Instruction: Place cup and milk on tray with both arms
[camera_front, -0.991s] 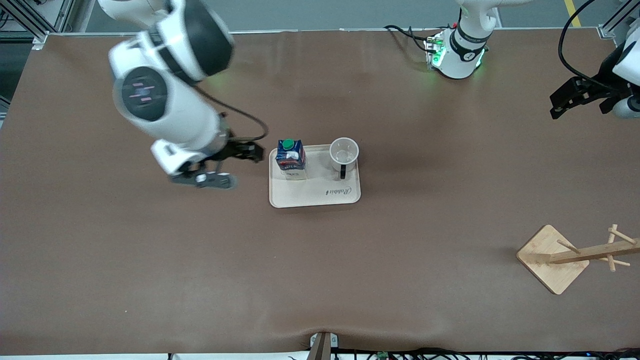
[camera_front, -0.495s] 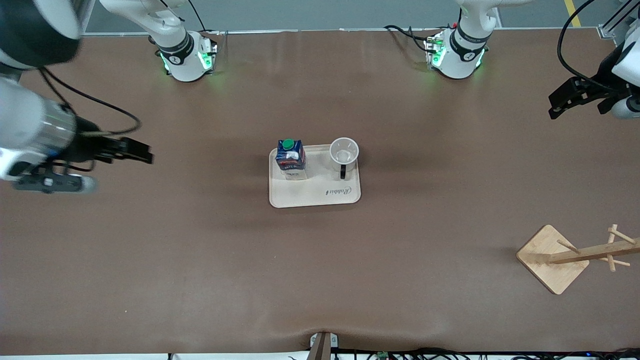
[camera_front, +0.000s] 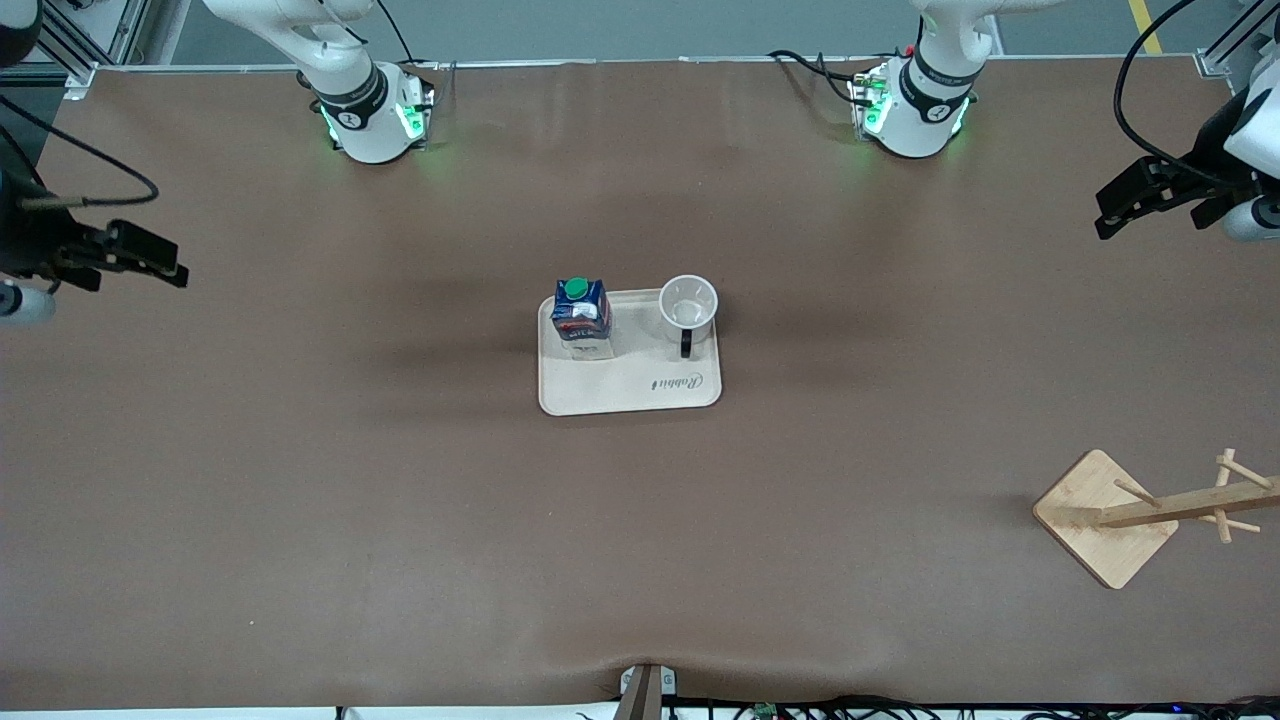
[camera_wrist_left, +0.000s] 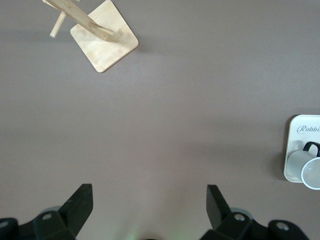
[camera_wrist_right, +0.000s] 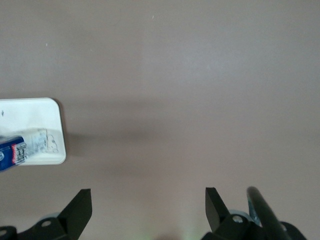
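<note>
one cup (camera_front: 688, 308), one milk (camera_front: 582, 318), one tray (camera_front: 630, 385)

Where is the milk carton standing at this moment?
In the front view, the milk stands upright on the tray, at the tray's end toward the right arm, beside the cup.

A matt brown counter (camera_front: 400, 480) carries a smooth cream tray (camera_front: 630, 395) that looks plastic, a glossy white ceramic-looking cup (camera_front: 688, 305), a printed paper carton of milk (camera_front: 582, 320) with a green plastic cap, and a pale wooden stand (camera_front: 1105, 520).
</note>
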